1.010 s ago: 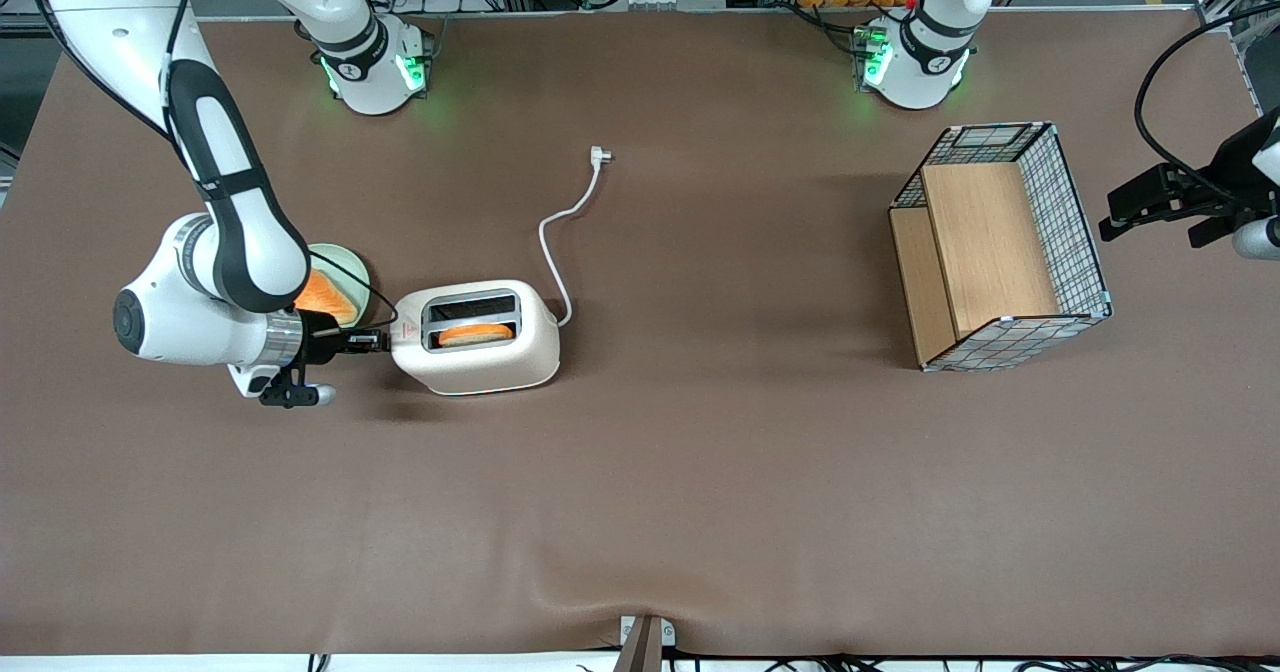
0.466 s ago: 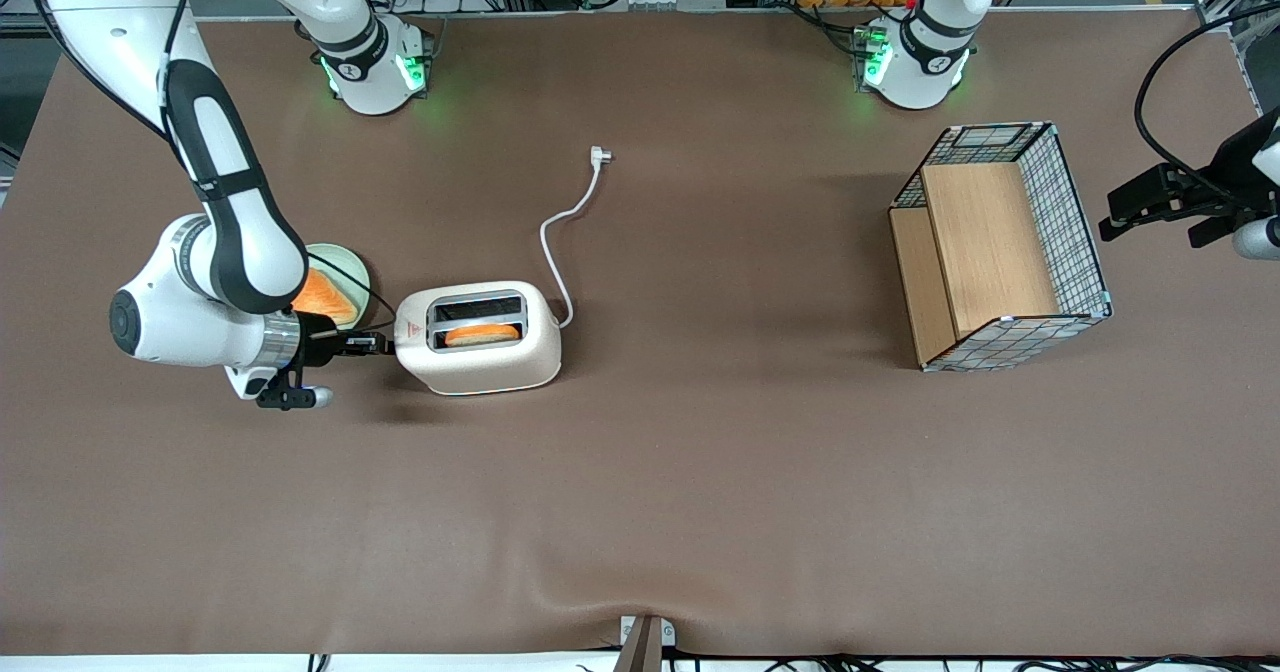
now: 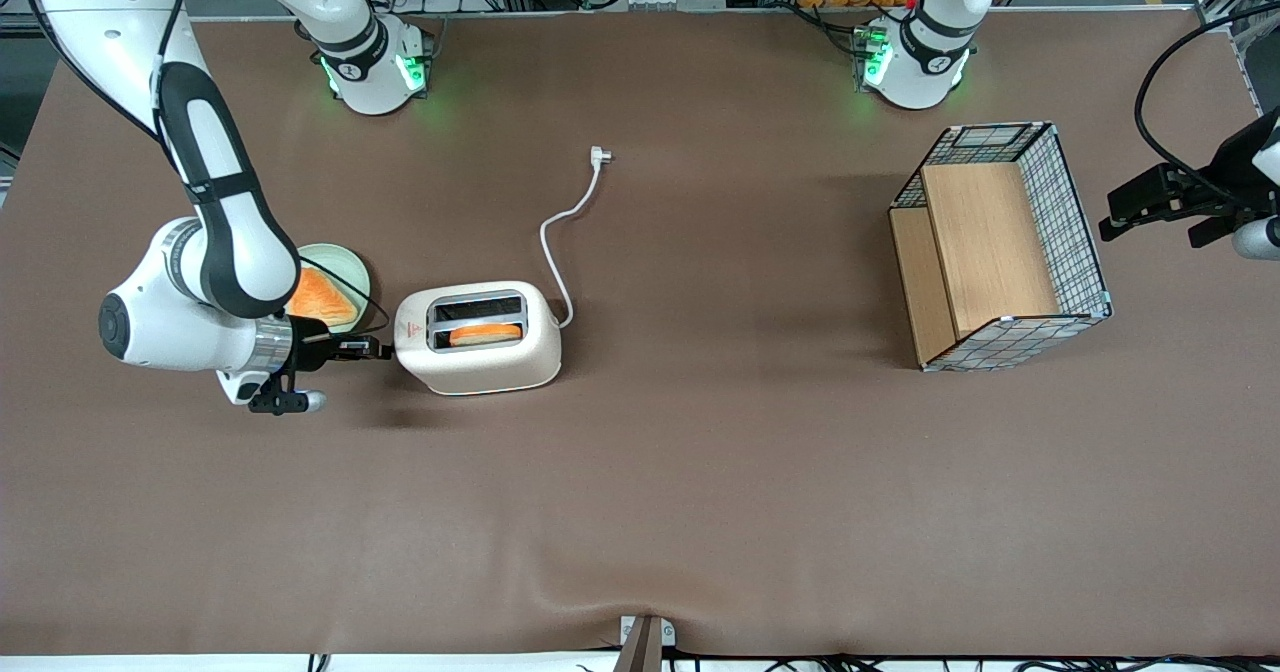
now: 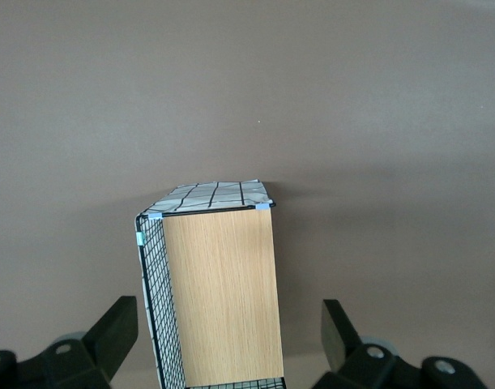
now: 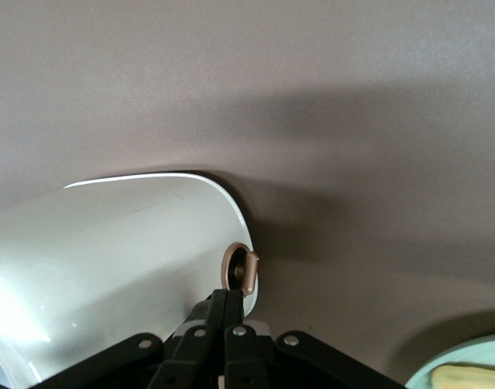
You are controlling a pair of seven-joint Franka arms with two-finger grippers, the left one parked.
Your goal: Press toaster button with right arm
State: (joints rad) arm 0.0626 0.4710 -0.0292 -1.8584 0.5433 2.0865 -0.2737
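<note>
Toaster stands on surface, beside plate. Pincer clenched, empty, tips at toaster's end face, just beside button.

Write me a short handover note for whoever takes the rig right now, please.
Tool: fingers shut, tips at the toaster's narrow end, level with the button.
Toaster: upright, one bread slice sitting low in the slot nearer the camera; cord unplugged. Second slice on the plate beside the arm.
Done: tool brought to the button.
Left: I cannot tell whether the press is finished; check it, then retract.
</note>
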